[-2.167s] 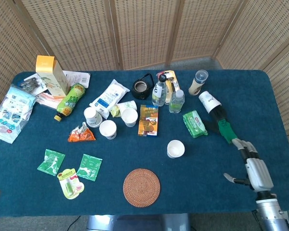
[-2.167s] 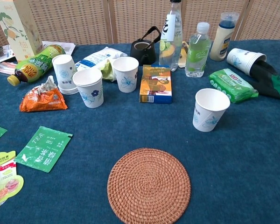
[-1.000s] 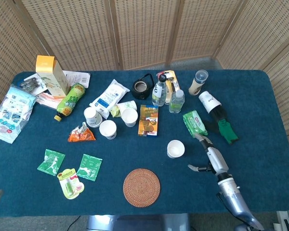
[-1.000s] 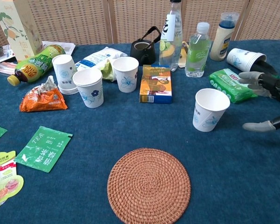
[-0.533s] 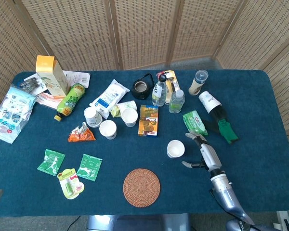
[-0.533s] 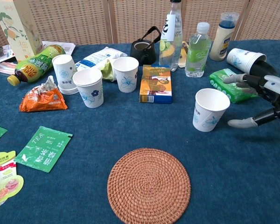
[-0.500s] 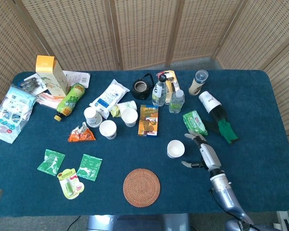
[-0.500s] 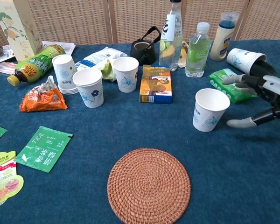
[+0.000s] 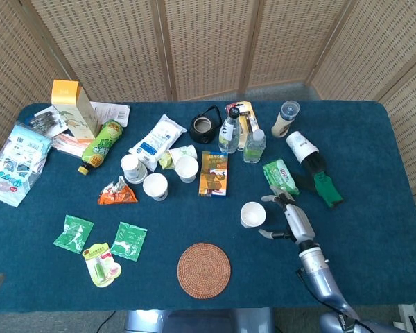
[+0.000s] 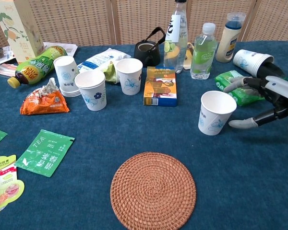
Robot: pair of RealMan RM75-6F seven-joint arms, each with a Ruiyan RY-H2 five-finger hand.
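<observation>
One right hand (image 10: 266, 103) hangs open, fingers spread, just beside an empty paper cup (image 10: 216, 112). "TEA" reads the green sachet (image 10: 45, 152). Left hand is mostly out of view.

My right hand (image 10: 271, 103) looks like smooth grey and black plastic with a silvery metal back. At its nine o'clock, the paper cup (image 10: 216, 112) is matt white with a printed blue flower. The table (image 10: 259, 191) wears a matt, napped blue cloth. The round mat (image 10: 153, 189) is rough coiled wicker. The green packet (image 10: 240, 91) is glossy plastic film.
</observation>
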